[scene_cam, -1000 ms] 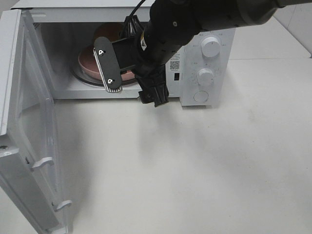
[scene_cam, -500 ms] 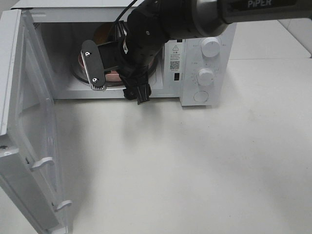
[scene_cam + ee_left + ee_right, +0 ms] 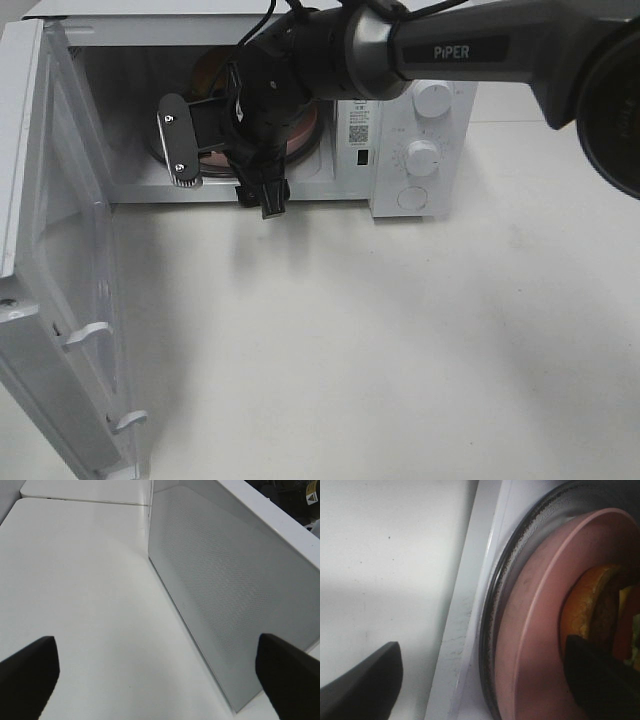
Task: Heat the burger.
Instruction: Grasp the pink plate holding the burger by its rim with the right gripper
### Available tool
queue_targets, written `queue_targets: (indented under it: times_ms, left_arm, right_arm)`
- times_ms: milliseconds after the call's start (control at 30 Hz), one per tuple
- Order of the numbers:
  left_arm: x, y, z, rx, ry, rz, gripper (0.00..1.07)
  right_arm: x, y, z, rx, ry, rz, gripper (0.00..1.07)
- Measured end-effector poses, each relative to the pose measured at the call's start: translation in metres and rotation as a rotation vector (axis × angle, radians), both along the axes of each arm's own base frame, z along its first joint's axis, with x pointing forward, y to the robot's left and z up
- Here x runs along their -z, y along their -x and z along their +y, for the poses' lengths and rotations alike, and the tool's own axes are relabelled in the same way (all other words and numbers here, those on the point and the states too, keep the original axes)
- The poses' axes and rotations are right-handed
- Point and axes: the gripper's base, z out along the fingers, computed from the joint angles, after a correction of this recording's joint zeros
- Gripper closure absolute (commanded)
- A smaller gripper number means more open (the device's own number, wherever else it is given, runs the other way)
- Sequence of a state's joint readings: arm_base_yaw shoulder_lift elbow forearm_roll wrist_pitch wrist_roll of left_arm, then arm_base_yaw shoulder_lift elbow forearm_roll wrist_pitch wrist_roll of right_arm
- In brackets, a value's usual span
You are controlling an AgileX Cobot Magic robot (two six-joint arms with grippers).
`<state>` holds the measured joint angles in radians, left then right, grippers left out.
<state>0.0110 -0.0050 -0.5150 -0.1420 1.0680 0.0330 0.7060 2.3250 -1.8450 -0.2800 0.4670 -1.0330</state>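
In the exterior high view, the right gripper (image 3: 195, 140) is reaching into the open microwave (image 3: 420, 110) at upper centre, its jaws spread and pinching nothing. The burger (image 3: 207, 68) is sitting inside on the pink plate (image 3: 303, 130), mostly hidden behind the arm (only a brown sliver of bun is showing). The door (image 3: 60, 250) is hanging wide at the left, probably to give the arm room. It is not yet closed, so heating cannot begin.

In the left wrist view, the left gripper (image 3: 160, 675) is hovering released and empty beside the microwave's perforated open door (image 3: 225, 590), seemingly parked out of the way.

In the right wrist view, bun, patty and cheese are lying at the right edge on the plate, which is resting on the glass turntable (image 3: 492, 605). One finger (image 3: 600, 680) is overlapping the burger, though I cannot tell whether it is touching.

The table (image 3: 400, 350) is showing matte white with soft shadows, and a seam between tabletops is running along the top of the left wrist view.
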Motion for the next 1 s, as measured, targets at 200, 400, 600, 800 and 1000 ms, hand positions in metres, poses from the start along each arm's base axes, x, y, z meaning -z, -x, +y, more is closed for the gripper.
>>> queue_targets:
  times_ms: [200,400,600,800,1000]
  left_arm:
    - [0.000,0.000,0.000,0.000,0.000,0.000,0.07]
    - [0.000,0.000,0.000,-0.001,-0.001,0.000,0.07]
    - [0.000,0.000,0.000,-0.001,-0.001,0.000,0.07]
    - [0.000,0.000,0.000,-0.001,-0.001,0.000,0.07]
    - [0.000,0.000,0.000,-0.001,-0.001,0.000,0.07]
  right_arm:
    - [0.002,-0.012,-0.005,0.038,-0.015,0.013,0.24]
    - [0.010,-0.021,-0.007,0.057,-0.025,0.019,0.26]
    - [0.019,-0.025,-0.009,0.081,-0.047,0.052,0.32]
    - [0.019,-0.025,-0.009,0.083,-0.051,0.056,0.52]
    - [0.018,-0.025,-0.006,0.091,-0.095,0.060,0.91]
